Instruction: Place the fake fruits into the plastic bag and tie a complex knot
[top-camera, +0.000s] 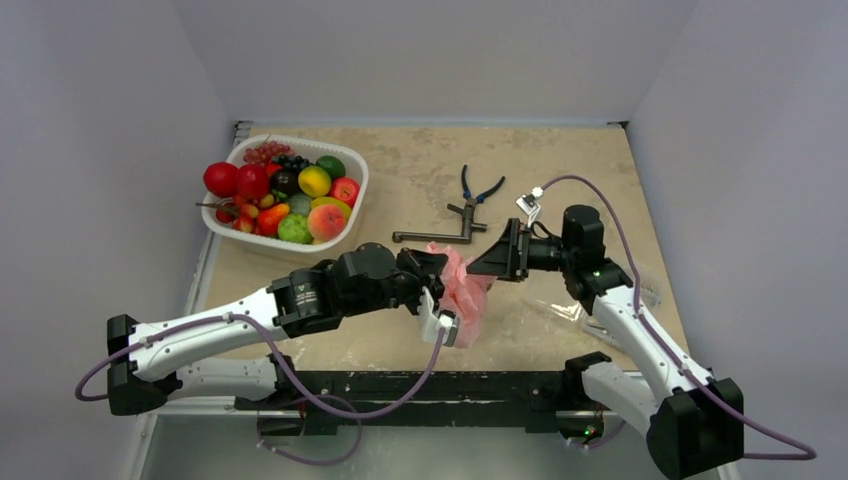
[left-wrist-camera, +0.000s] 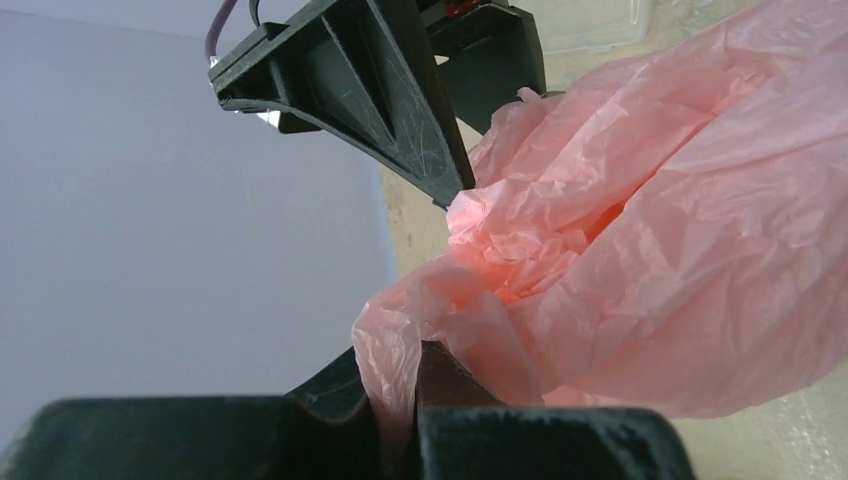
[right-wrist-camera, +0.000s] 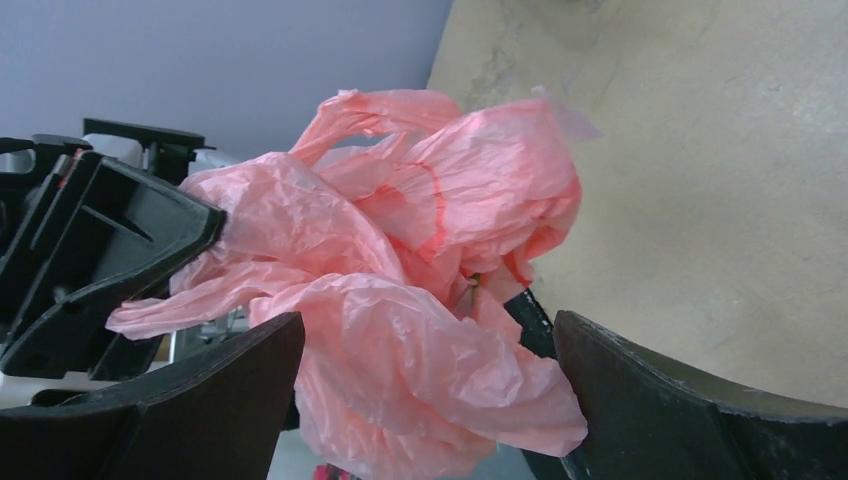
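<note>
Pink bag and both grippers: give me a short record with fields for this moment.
bag: pink plastic bag, crumpled, between the two grippers
left gripper: shut on the bag's film
right gripper: open, one finger on either side of the bag
fruits: fake fruits heaped in white basket
bag contents: cannot tell

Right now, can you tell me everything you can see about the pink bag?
The pink bag is thin, crinkly plastic you can partly see through. It is scrunched into a loose bundle with folds and floppy tails. It is over the near half of the table. The left gripper is shut on one fold. The right gripper is open, with a finger on each side of the bunched film. I cannot tell what is inside.
</note>
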